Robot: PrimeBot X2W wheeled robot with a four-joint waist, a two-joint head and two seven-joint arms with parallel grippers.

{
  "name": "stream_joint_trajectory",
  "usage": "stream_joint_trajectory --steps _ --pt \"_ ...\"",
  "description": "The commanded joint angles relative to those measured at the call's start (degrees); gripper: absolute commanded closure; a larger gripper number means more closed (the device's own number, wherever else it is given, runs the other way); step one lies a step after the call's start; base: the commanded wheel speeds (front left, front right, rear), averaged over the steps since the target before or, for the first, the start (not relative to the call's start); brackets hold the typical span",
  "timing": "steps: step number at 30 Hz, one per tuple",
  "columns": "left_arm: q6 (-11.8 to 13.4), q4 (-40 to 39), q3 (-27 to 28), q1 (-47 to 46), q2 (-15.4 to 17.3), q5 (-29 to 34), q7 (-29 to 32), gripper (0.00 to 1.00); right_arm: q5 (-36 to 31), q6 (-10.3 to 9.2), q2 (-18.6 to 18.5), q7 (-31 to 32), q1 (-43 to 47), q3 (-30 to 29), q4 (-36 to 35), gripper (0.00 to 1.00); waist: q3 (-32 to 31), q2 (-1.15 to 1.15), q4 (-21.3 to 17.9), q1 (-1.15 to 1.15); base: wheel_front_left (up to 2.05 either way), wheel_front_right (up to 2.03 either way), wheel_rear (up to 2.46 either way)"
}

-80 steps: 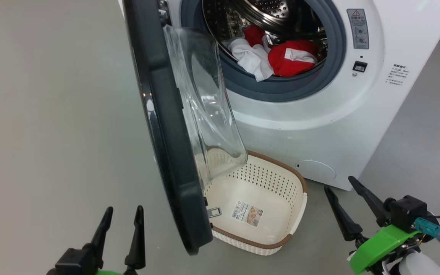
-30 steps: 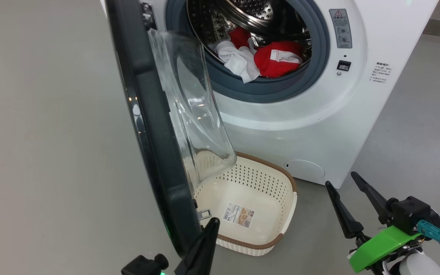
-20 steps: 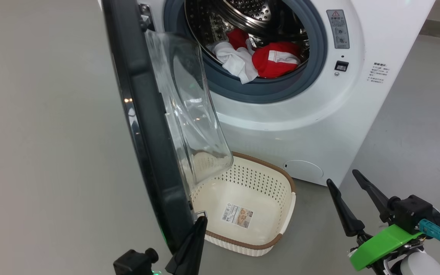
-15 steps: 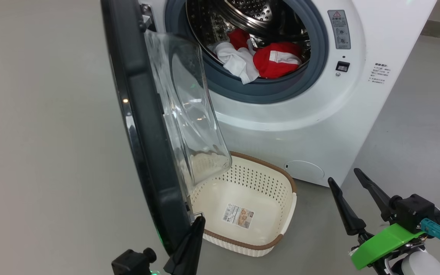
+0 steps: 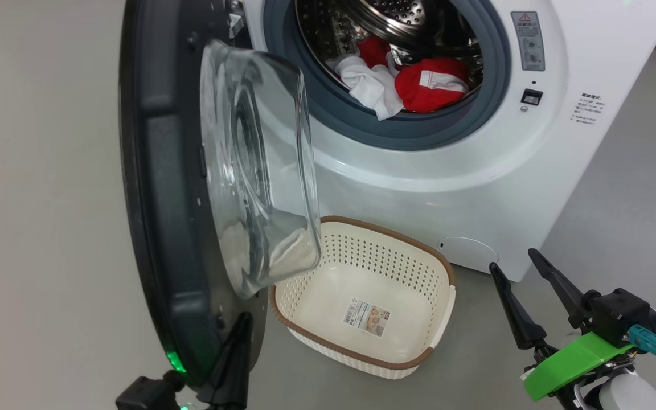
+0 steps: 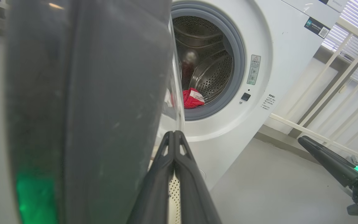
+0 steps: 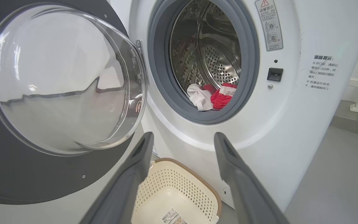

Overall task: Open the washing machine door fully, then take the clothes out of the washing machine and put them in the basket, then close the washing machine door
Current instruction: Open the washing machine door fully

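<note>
The washing machine door (image 5: pixel 157 171) stands swung out to the left, its glass window (image 5: pixel 254 165) bulging toward the white washing machine (image 5: pixel 476 171). My left gripper (image 5: pixel 242 319) is shut and empty, with its tips against the inner face of the door's lower rim. In the left wrist view the same gripper (image 6: pixel 174 133) sits beside the door (image 6: pixel 89 93). Red and white clothes (image 5: pixel 419 85) lie at the drum's front lip, seen as clothes (image 7: pixel 213 96) in the right wrist view. The basket (image 5: pixel 373 256) stands on the floor under the mouth. My right gripper (image 5: pixel 513 260) hangs open at the lower right, apart from everything.
Grey floor (image 5: pixel 49 228) stretches to the left of the door and to the right of the machine. A white railing (image 6: pixel 337 93) runs behind the machine on its right side. The basket (image 7: pixel 179 186) lies just below and beyond my open right gripper (image 7: pixel 183 135).
The door has swung wider to the left, showing more of its inner face. My left gripper, open earlier, is shut and has moved left with the door's rim. The right gripper stays put.
</note>
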Motion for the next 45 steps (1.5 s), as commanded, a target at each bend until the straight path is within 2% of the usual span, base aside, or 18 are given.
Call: stream_joint_trajectory --steps 1,12,28,45 --pt "1.1 -2.0 3.8 -0.1 0.6 1.0 -0.4 1.00 -0.7 0.36 -0.6 -0.7 0.0 1.0 -1.6 0.00 0.3 0.00 0.6 0.00 0.00 0.00 0.00" --pt "1.1 -0.6 13.2 -0.3 0.6 4.1 -0.4 1.00 -0.6 0.36 -0.9 -0.7 -0.8 2.1 -2.2 0.00 1.5 0.00 1.2 0.00 0.00 0.00 0.00" --pt "-2.4 5.6 29.3 -5.9 0.7 8.7 -0.4 1.00 -0.5 0.36 -2.4 -0.7 -2.5 3.0 -3.0 0.00 4.5 0.00 0.6 0.00 0.00 0.00 0.00" --pt "-5.0 14.3 45.2 -15.6 3.3 12.3 -0.4 1.00 -0.4 0.36 -3.8 -0.7 -4.6 4.1 -2.9 0.00 7.5 0.00 -0.9 0.00 0.00 0.00 0.00"
